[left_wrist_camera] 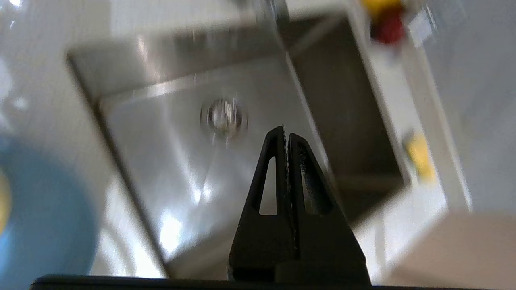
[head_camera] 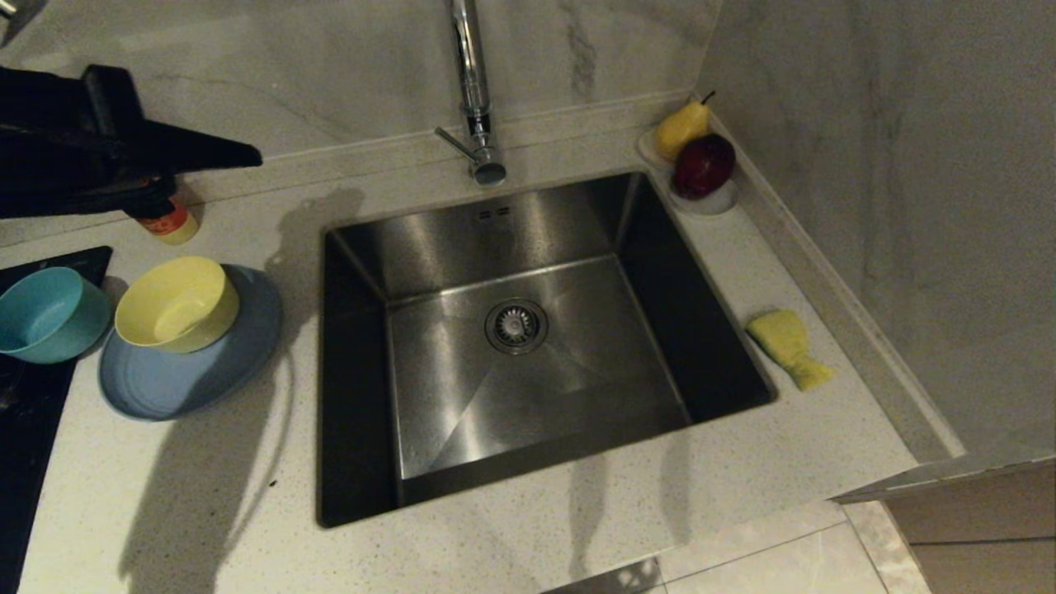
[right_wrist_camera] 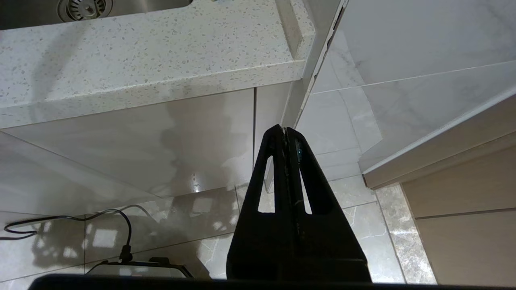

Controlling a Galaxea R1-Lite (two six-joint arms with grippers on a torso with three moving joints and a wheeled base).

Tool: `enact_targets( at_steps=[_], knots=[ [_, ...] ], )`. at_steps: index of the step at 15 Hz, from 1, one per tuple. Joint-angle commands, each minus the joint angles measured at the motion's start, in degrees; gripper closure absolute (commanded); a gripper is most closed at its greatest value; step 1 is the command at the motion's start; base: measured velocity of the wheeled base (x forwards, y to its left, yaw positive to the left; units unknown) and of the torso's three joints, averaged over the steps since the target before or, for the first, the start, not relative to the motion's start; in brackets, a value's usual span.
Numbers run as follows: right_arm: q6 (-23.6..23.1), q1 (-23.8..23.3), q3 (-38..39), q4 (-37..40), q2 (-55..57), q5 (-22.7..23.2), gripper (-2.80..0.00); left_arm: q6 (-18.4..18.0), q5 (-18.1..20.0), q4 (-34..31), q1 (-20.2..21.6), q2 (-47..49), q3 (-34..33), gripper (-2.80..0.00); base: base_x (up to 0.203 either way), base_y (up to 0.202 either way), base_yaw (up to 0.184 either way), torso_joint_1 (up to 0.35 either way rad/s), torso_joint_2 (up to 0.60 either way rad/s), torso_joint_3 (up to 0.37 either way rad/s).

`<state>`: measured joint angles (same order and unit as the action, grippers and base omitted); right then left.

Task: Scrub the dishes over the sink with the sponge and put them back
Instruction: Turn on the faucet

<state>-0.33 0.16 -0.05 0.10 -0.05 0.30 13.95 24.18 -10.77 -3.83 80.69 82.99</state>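
Below the counter edge, right gripper point(right_wrist_camera: 285, 129) parked, jaws pressed together. Left of the steel sink point(head_camera: 528, 346): light-blue plate point(head_camera: 177, 371) bearing yellow bowl point(head_camera: 177, 304), teal bowl point(head_camera: 49, 313) beside. Right: crumpled yellow sponge point(head_camera: 788, 346). Farther, left gripper point(head_camera: 247, 154) raised, jaws together.

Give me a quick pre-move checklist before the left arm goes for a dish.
1. Left gripper empty, jaws shut: not ok for a grasp, open first.
2. Right gripper parked below the counter edge, jaws shut, out of the way: ok.
3. Yellow bowl rests on the light-blue plate, so lift it before the plate: ok.
4. Teal bowl upright beside the plate; whether they touch: cannot tell.
5. Sink holds nothing: ok.
6. Sponge lies on the counter right of the sink, within the right arm's side: ok.
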Motion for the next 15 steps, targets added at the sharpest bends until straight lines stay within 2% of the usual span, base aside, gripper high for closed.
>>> enact_targets(
  at_steps=[1, 3, 5, 8, 9, 10, 13, 15],
  knots=[
    [-0.02, 0.02, 0.01, -0.01, -0.04, 0.05, 0.00, 2.87, -6.75, 9.37, -3.15, 10.64, 2.37, 0.00, 0.000, 0.000, 0.000, 0.000, 0.00, 0.000],
    [-0.02, 0.02, -0.04, -0.01, -0.04, 0.05, 0.00, 4.54, -16.89, 14.75, -5.91, 17.88, 7.45, 0.00, 0.000, 0.000, 0.000, 0.000, 0.00, 0.000],
    [-0.02, 0.02, -0.04, -0.01, -0.04, 0.05, 0.00, 7.43, -20.68, 16.77, -7.31, 23.00, 15.48, 0.00, 0.000, 0.000, 0.000, 0.000, 0.00, 0.000],
    [-0.02, 0.02, 0.05, -0.01, -0.04, 0.05, 0.00, 12.49, -21.64, 17.89, -8.43, 30.40, 24.67, 0.00, 0.000, 0.000, 0.000, 0.000, 0.00, 0.000],
    [-0.02, 0.02, 0.05, -0.01, -0.04, 0.05, 0.00, 13.36, -21.11, 18.31, -8.64, 31.92, 25.12, 0.00, 0.000, 0.000, 0.000, 0.000, 0.00, 0.000],
    [-0.02, 0.02, 0.05, -0.01, -0.04, 0.05, 0.00, 13.98, -19.57, 20.40, -8.71, 33.07, 25.25, 0.00, 0.000, 0.000, 0.000, 0.000, 0.00, 0.000],
    [-0.02, 0.02, 0.04, -0.01, -0.04, 0.05, 0.00, 17.04, -18.15, 26.77, -8.66, 35.64, 25.29, 0.00, 0.000, 0.000, 0.000, 0.000, 0.00, 0.000],
    [-0.02, 0.02, -0.01, -0.01, -0.04, 0.05, 0.00, 17.33, -17.85, 29.23, -8.67, 37.16, 25.29, 0.00, 0.000, 0.000, 0.000, 0.000, 0.00, 0.000]
  ],
)
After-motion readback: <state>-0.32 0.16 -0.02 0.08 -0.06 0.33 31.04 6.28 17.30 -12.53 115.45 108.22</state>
